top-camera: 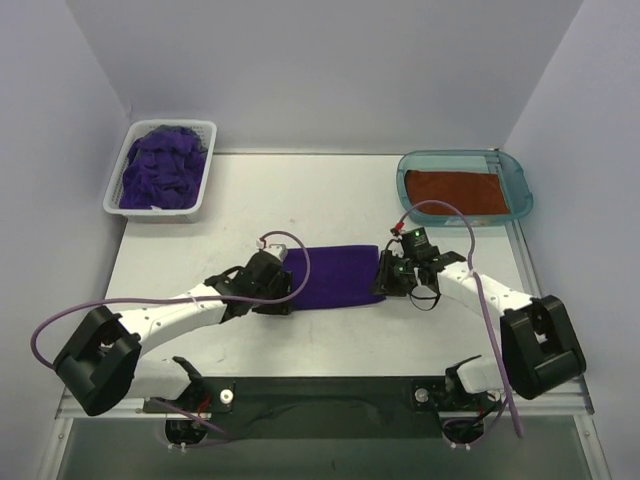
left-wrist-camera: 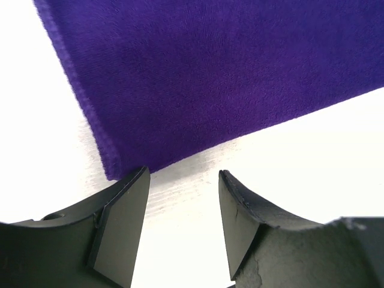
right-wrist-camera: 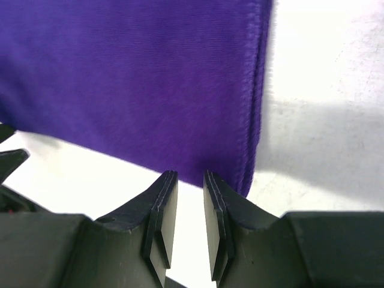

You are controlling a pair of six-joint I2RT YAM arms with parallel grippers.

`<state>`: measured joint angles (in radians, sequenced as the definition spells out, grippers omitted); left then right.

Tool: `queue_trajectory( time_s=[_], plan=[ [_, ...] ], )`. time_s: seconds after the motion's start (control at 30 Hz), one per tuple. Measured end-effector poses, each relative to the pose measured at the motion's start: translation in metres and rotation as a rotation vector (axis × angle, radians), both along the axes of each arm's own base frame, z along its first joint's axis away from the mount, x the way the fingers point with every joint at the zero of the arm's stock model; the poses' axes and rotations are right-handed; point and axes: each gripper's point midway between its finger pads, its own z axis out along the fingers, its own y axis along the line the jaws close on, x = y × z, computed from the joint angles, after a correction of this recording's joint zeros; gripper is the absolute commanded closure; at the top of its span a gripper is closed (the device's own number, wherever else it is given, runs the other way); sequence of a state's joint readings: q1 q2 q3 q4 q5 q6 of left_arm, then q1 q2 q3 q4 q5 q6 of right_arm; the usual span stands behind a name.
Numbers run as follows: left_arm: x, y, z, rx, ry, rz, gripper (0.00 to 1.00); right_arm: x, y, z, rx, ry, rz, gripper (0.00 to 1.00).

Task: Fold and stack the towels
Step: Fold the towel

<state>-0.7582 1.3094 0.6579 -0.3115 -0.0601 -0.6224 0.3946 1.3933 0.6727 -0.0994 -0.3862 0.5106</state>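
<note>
A deep purple towel (top-camera: 335, 277) lies folded into a flat strip in the middle of the table. My left gripper (top-camera: 285, 292) sits at its left end. In the left wrist view that gripper (left-wrist-camera: 183, 174) is open with only bare table between its fingers, and the towel's (left-wrist-camera: 210, 78) near corner lies just past the left fingertip (left-wrist-camera: 135, 186). My right gripper (top-camera: 385, 277) is at the strip's right end. Its jaws (right-wrist-camera: 189, 175) stand open by a narrow gap, right at the towel's (right-wrist-camera: 132, 84) near edge by the corner. A rust-orange towel (top-camera: 455, 192) lies flat in the tray.
A white slotted basket (top-camera: 205, 185) at the back left holds a heap of purple towels (top-camera: 160, 165). The translucent teal tray (top-camera: 520, 180) stands at the back right. Both arms' cables loop above the table near the strip.
</note>
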Motion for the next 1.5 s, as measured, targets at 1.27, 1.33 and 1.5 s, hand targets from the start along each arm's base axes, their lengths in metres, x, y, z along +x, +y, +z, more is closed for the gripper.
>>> queue_trajectory(
  time_s=[1.27,1.33,1.5],
  plan=[
    [0.072,0.017,0.056,-0.228,-0.198,0.339,0.36,0.078,-0.004,0.067,0.341,-0.241,-0.264,0.6],
    [0.095,0.007,0.06,-0.247,-0.216,0.336,0.36,0.099,0.005,0.076,0.366,-0.278,-0.256,0.6],
    [0.137,-0.013,0.046,-0.247,-0.198,0.312,0.36,0.132,0.029,0.066,0.392,-0.287,-0.23,0.6]
  ],
)
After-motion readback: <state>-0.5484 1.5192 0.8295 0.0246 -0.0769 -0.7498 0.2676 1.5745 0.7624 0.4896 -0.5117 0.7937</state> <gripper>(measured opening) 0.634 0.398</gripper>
